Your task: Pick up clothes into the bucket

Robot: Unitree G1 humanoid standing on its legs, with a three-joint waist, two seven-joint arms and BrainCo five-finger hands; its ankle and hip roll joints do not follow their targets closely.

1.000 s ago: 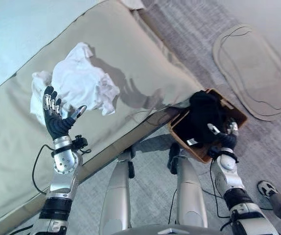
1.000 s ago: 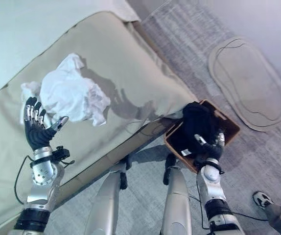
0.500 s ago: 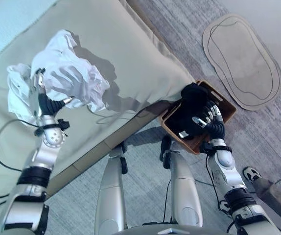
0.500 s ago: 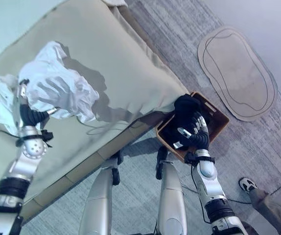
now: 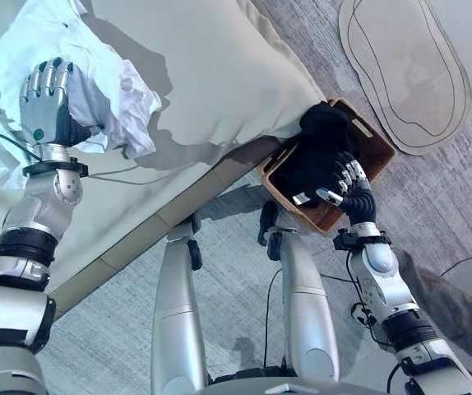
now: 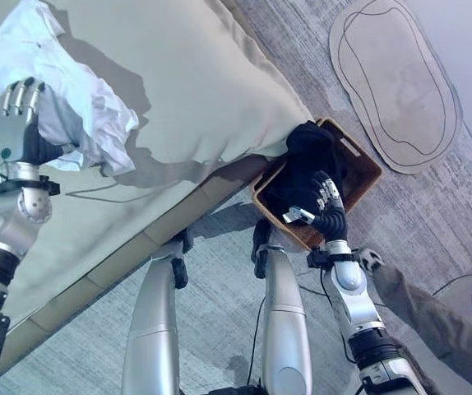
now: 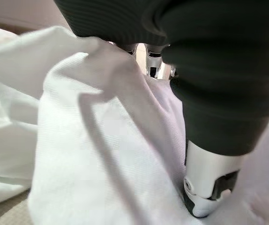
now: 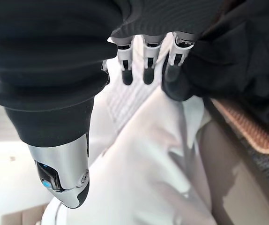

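Note:
A crumpled heap of white clothes (image 5: 108,78) lies on the beige bed. My left hand (image 5: 45,103) is sunk into its near side with the fingers spread on the cloth. In the left wrist view the thumb (image 7: 208,187) rests in the white cloth (image 7: 78,154). The brown woven basket (image 5: 370,132) stands on the floor at the bed's corner with a black garment (image 5: 318,136) heaped in it. My right hand (image 5: 353,191) hovers at the basket's near edge. Its fingers (image 8: 146,61) are straight and hold nothing, and the black garment (image 8: 237,47) lies just past them.
The bed's beige cover (image 5: 219,66) slopes down to its edge above the basket. An oval rug (image 5: 404,74) lies on the grey carpet beyond the basket. A person's shoe (image 6: 367,259) and trouser leg (image 6: 421,300) are close behind my right arm.
The camera has tilted. My left hand went from open beside the white clothes into the heap and stayed open on the cloth. My right hand shifted over the basket's near edge.

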